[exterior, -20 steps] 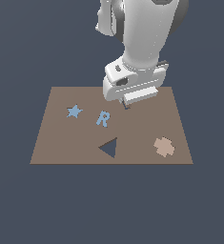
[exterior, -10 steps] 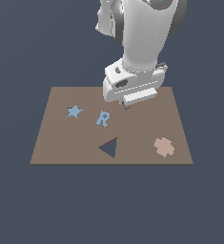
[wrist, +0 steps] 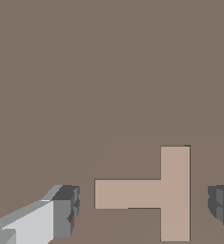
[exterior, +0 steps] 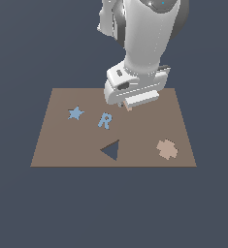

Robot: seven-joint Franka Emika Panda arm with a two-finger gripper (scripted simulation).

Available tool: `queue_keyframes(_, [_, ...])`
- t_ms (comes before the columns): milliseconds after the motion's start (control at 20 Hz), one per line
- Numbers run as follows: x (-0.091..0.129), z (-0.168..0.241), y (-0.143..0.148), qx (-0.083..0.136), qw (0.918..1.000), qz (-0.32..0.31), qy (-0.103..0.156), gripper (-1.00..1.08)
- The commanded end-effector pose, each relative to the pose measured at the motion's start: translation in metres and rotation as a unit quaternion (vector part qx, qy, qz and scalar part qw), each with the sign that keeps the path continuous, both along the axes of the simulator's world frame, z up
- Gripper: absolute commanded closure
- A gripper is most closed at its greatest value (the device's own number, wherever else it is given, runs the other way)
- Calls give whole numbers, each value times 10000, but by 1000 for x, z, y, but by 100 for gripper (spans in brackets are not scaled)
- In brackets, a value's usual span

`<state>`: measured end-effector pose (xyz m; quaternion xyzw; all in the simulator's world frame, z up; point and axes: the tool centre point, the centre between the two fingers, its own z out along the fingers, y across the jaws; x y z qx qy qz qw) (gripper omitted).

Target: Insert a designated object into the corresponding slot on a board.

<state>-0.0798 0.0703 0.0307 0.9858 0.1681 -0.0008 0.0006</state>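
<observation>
The pale tan-pink T block (wrist: 174, 190) lies flat on the brown board (exterior: 62, 140). Thin dark slivers show along two of its edges, and the T slot is otherwise hidden under it. My gripper (wrist: 143, 207) is open and straddles the block, with a gap between each of the fingers (wrist: 66, 212) and the block. In the exterior view my gripper (exterior: 125, 104) hangs low over the far middle of the board, and only a pink tip of the block (exterior: 129, 108) shows beneath it.
On the board are a blue star (exterior: 75, 113), a blue R (exterior: 105, 120), a dark triangular cutout (exterior: 111, 150) and a tan cross-shaped piece (exterior: 167, 149). The arm's white body rises above the board's far edge.
The pink tip of the block now shows under the hand, where it was dark before. The hand stays over the same spot at the far middle of the board, with at most a very slight shift.
</observation>
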Motion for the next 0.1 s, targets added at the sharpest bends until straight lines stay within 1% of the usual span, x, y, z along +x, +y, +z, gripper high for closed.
queue_keyframes(0, [0,0,0,0,10000,0,-1,-92])
queue_keyframes(50, [0,0,0,0,10000,0,-1,-92])
